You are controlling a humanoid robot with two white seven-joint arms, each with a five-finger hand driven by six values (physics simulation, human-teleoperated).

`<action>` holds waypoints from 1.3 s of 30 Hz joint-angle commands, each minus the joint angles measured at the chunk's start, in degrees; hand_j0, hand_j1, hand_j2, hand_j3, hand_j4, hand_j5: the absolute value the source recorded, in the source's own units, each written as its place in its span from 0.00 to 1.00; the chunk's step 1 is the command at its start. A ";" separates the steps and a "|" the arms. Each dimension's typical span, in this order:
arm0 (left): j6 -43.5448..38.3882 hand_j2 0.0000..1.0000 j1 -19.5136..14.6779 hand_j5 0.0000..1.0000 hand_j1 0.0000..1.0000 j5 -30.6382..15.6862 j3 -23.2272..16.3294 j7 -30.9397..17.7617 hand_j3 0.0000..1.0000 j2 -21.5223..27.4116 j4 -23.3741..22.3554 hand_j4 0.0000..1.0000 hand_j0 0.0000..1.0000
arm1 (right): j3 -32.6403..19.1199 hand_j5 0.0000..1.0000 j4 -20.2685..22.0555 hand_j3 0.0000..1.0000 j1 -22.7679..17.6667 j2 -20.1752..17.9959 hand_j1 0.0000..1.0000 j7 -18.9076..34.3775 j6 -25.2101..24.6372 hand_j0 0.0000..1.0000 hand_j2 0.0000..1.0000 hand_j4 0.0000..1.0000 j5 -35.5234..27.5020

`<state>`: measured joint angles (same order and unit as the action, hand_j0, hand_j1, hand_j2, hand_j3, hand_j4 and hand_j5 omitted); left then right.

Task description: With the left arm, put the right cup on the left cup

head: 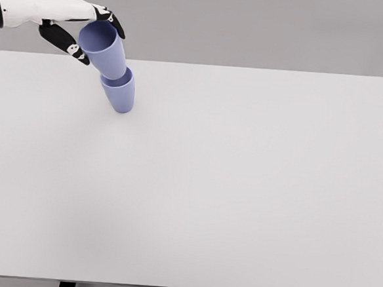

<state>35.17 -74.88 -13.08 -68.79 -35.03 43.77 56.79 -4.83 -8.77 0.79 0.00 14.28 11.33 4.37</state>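
Note:
Two blue-violet cups stand nested at the table's far left. The lower cup [120, 95] rests on the white table [241, 186]. The upper cup [106, 51] sits in its mouth and leans up and to the left, with its opening showing. My left hand [101, 45] reaches in from the upper left edge and is at the upper cup. Its thumb [72, 47] lies along the cup's left side and its fingers [116, 23] curl round the rim's far side, so the hand is shut on that cup. The right arm does not show.
The table's far edge runs just behind the cups, and a grey wall lies beyond it. Two dark table legs [67, 286] show under the near edge.

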 commanded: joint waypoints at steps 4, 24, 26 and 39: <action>-0.17 0.58 0.09 0.58 0.58 -0.19 0.14 0.03 0.58 -0.97 -1.07 0.58 0.58 | -0.01 1.00 -0.02 1.00 0.00 0.00 1.00 0.05 0.01 1.00 1.00 1.00 0.03; -0.17 0.58 1.05 0.58 0.58 0.51 0.23 0.03 0.58 -1.41 -1.95 0.58 0.58 | -0.01 1.00 -0.02 1.00 0.00 0.00 1.00 0.05 0.01 1.00 1.00 1.00 0.03; -0.17 0.58 1.05 0.58 0.58 0.51 0.23 0.03 0.58 -1.32 -1.95 0.58 0.58 | -0.01 1.00 -0.02 1.00 0.00 0.00 1.00 -0.04 0.01 1.00 1.00 1.00 0.03; -0.17 0.59 1.05 0.59 0.59 2.00 1.11 0.03 0.59 -3.26 -5.02 0.59 0.59 | -0.01 1.00 -0.02 1.00 0.00 0.00 1.00 0.05 0.01 1.00 1.00 1.00 0.03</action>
<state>35.15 -73.83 -10.94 -67.96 -35.06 40.65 52.08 -4.83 -8.76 0.79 0.00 14.28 11.33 4.37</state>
